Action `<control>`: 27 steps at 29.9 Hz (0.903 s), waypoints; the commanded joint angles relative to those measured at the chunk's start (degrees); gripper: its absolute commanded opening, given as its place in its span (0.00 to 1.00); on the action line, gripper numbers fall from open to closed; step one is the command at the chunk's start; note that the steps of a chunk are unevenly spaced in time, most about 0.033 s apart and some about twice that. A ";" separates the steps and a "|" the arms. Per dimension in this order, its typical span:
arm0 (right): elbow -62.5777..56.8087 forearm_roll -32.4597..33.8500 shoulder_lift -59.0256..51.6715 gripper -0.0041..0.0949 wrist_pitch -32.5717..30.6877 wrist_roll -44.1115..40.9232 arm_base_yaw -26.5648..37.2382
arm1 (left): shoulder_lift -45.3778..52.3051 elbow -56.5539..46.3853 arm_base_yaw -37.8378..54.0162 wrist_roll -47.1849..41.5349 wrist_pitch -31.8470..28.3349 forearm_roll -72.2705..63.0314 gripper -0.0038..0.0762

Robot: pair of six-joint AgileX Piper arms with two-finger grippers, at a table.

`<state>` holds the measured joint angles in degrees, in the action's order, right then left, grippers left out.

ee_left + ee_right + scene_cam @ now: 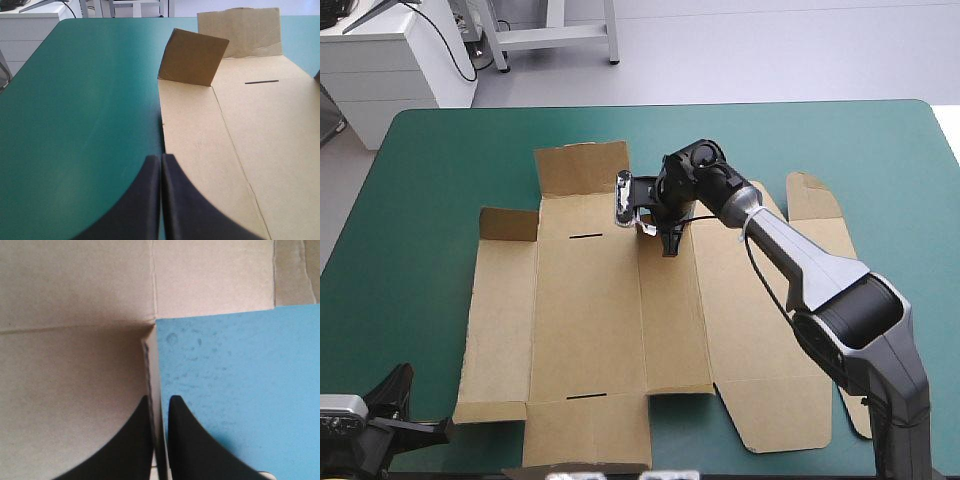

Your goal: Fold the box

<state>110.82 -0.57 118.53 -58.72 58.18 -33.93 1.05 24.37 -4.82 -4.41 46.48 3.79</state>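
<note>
The brown box (590, 310) lies as a cut sheet on the teal-green cover, mostly flat. Its far-left corner flap (508, 224) (192, 57) and the far flap (582, 168) (240, 25) stand tilted up. My right gripper (670, 240) (160, 400) is at the far edge of the middle panel. It is slightly open around a thin flap edge (151, 365) standing upright between the fingers. My left gripper (438, 428) (161, 165) is shut with nothing in it, raised beside the box's (260, 130) near-left corner.
The teal-green cover (420, 200) (80, 115) stretches broadly left of the box. The right arm (800, 260) crosses above the box's right panels. A side flap (810, 200) lies at the far right.
</note>
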 commanded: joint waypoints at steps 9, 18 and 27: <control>3.33 4.58 -4.39 0.57 1.09 -6.40 0.14 | 0.32 1.26 -0.19 -0.67 -4.25 -0.11 0.04; 5.25 0.07 -10.27 0.04 -5.21 -17.14 4.32 | 0.32 1.26 -0.19 -0.67 -4.25 -0.40 0.04; 3.82 -11.82 -16.46 0.04 -10.75 -24.97 15.70 | -3.18 1.26 -0.19 -2.55 -4.54 -0.54 0.04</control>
<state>113.89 -8.77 108.02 -70.28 34.16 -20.63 0.77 24.37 -4.82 -5.26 46.49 3.48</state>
